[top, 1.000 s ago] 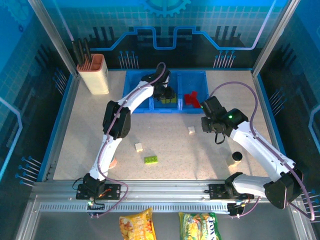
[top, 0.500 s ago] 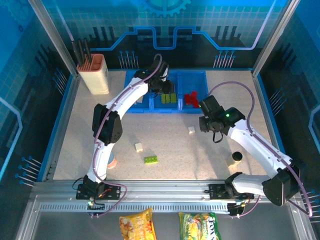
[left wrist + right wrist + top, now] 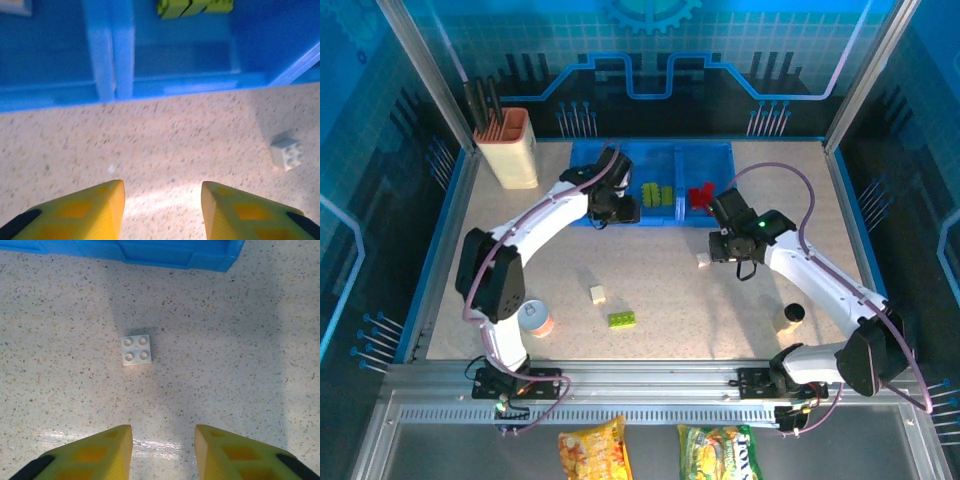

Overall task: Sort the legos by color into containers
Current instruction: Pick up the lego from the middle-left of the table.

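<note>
swung leftward, the nearer right pincer (image 3: 162, 437), part-open and empty like the left pincer (image 3: 162, 192), now has the white square lego (image 3: 136, 350) just ahead, slightly left.

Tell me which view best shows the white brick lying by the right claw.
Right wrist: the white brick lies centred, four studs clear, ahead of the right claw. Top external shows it as a pale speck; left wrist catches what looks like it, blurred, near the right edge.
</note>
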You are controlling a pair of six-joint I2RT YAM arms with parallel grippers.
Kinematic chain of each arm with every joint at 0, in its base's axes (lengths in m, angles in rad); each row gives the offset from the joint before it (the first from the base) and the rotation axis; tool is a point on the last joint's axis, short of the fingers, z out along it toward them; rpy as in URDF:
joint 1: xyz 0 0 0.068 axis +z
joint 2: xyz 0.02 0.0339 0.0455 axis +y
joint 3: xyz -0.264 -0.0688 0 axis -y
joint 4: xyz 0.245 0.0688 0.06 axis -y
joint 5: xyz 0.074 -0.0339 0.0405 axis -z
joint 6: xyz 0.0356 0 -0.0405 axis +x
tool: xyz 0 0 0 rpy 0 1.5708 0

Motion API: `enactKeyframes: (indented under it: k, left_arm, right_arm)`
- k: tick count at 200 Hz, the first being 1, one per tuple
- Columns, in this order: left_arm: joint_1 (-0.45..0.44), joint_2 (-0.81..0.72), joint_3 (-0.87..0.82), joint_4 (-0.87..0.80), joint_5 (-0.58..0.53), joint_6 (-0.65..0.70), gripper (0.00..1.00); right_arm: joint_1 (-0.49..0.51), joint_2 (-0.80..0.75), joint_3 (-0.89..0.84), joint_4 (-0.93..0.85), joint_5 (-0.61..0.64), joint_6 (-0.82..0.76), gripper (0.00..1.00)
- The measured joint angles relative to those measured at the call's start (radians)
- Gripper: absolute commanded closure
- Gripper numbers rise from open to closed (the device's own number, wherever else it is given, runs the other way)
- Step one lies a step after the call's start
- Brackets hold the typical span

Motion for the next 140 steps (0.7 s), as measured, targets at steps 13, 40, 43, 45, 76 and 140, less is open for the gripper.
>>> enactKeyframes:
  k: [13,40,43,45,76,140]
  left_arm:
    - [0.000,-0.051,-0.063,0.002,-0.010,-0.011,0.55]
    - [0.000,-0.146,-0.187,0.006,-0.029,-0.043,0.55]
    - [0.000,-0.156,-0.204,0.008,-0.031,-0.047,0.55]
    - [0.000,-0.163,-0.213,0.008,-0.032,-0.050,0.55]
    - [-0.010,-0.233,-0.340,0.008,-0.053,-0.097,0.54]
    - [-0.116,-0.261,-0.517,0.015,-0.104,-0.231,0.49]
  right_arm:
    - [0.000,0.007,0.000,0.006,-0.005,0.000,0.62]
    - [0.000,0.027,0.000,0.015,-0.013,-0.004,0.62]
    - [0.000,0.029,0.000,0.016,-0.014,-0.004,0.62]
    - [0.000,0.031,0.000,0.017,-0.014,-0.005,0.62]
    - [0.002,0.054,0.000,0.025,-0.023,-0.013,0.62]
    - [0.002,0.065,0.000,0.039,-0.030,-0.023,0.62]
